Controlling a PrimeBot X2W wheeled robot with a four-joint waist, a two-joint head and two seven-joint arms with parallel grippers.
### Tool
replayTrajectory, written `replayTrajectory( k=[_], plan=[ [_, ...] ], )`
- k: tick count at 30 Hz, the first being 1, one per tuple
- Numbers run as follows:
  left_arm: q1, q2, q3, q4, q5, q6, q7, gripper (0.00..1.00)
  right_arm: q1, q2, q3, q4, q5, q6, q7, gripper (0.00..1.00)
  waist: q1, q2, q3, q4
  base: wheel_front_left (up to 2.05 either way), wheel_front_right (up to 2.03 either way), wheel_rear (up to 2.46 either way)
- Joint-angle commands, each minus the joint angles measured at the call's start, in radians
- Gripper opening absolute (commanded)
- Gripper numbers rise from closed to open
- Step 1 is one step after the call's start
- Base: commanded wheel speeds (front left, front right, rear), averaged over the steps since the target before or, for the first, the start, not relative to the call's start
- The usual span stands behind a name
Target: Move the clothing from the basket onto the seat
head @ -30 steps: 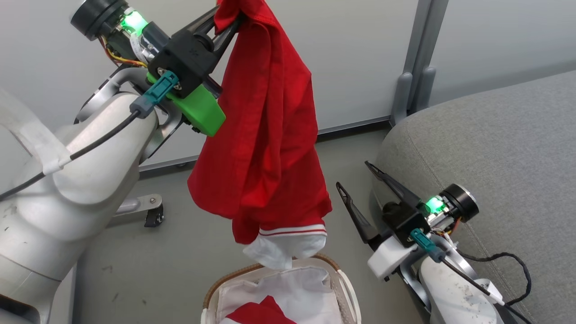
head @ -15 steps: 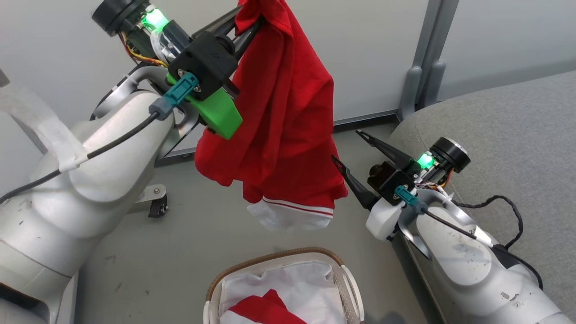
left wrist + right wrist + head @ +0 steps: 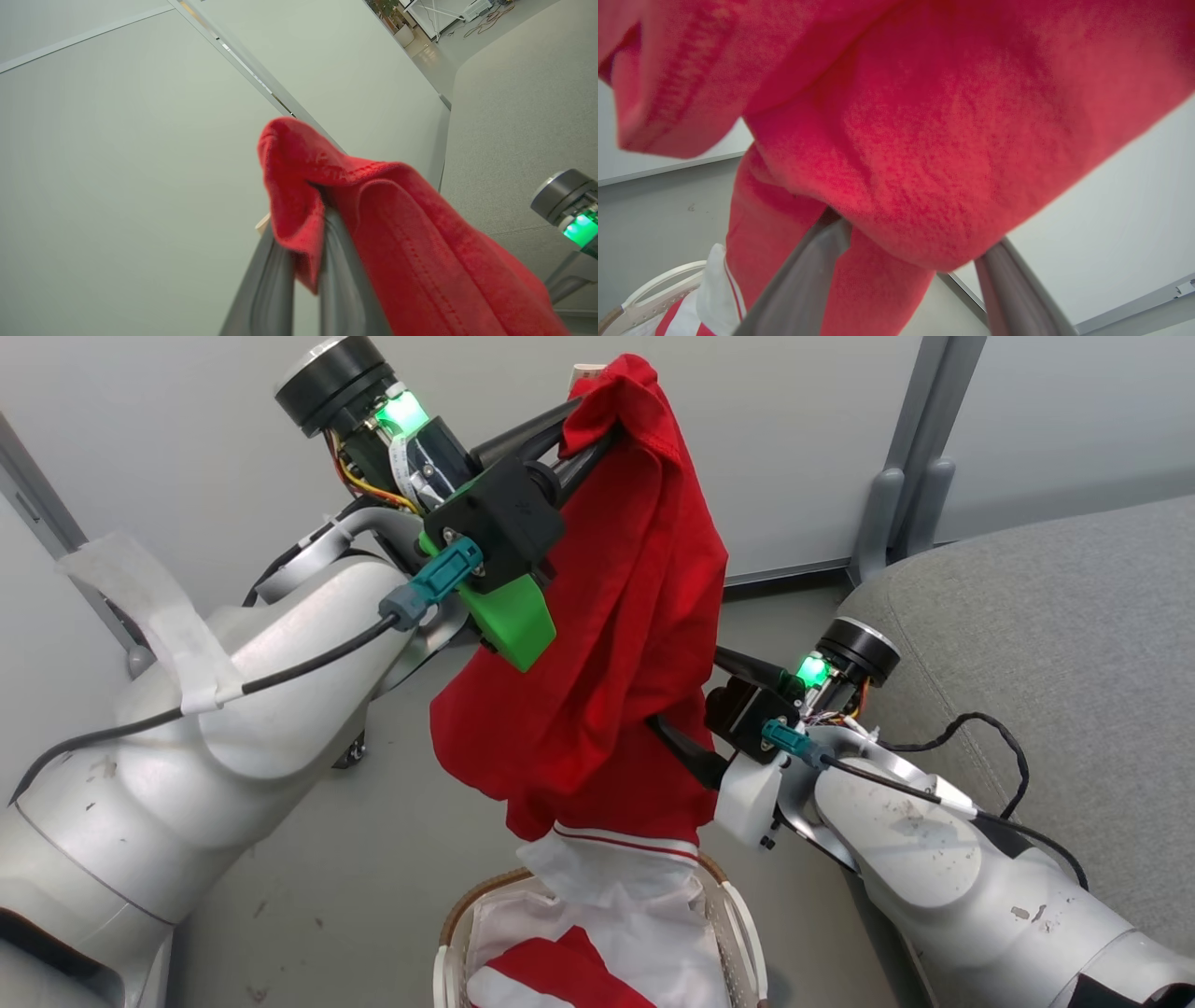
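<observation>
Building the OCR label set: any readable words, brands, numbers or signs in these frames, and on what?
None readable. The hanging red garment has a pale tag with print too small to read, the basket and the grey seat carry no print, and the white tape on the left arm is blank.

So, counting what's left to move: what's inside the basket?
Inside the basket, a red garment lies on the white liner. The hanging garment's white hem covers the basket's far end, and the bottom is out of frame.

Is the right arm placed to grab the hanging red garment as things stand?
Probably yes: the right pincer stands open, and the hanging garment seems to sag between its fingers, with nothing else in the way.
</observation>
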Motion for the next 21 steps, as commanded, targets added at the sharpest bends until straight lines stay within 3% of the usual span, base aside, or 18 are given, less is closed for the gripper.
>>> replayTrajectory(
  k=[1,5,7,10,11,21],
  plan=[
    [-0.017,-0.002,-0.006,-0.007,-0.008,-0.002,-0.004,0.00,-0.018,-0.008,0.016,-0.008,0.026,-0.001,0.000,1.00,0.0000,0.0000,0.001,0.004,0.00,0.00,0.00],
    [-0.016,-0.002,-0.017,-0.021,-0.013,-0.002,-0.005,0.00,-0.037,-0.016,0.052,-0.017,0.083,-0.001,0.000,1.00,0.0000,0.0000,0.001,0.009,0.00,0.00,0.00],
    [-0.015,-0.002,-0.022,-0.026,-0.020,-0.002,-0.004,0.00,-0.048,-0.014,0.064,-0.017,0.104,-0.001,0.000,0.44,0.0000,0.0000,0.001,0.011,0.00,0.00,0.00],
    [-0.013,0.000,-0.022,-0.027,-0.029,-0.002,-0.005,0.00,-0.057,-0.010,0.075,-0.018,0.120,-0.001,0.000,0.07,0.0000,0.0000,0.003,0.013,0.00,0.00,0.00],
    [-0.011,0.003,-0.019,-0.026,-0.031,-0.002,-0.005,0.00,-0.062,-0.010,0.076,-0.019,0.123,-0.001,0.000,0.00,0.0000,0.0000,0.004,0.014,0.00,0.00,0.00],
    [0.033,0.023,0.006,-0.001,-0.049,-0.002,-0.004,0.00,-0.043,-0.016,0.047,-0.033,0.117,-0.001,0.000,0.00,0.0000,0.0000,0.007,0.013,0.00,0.00,0.00]
  ],
)
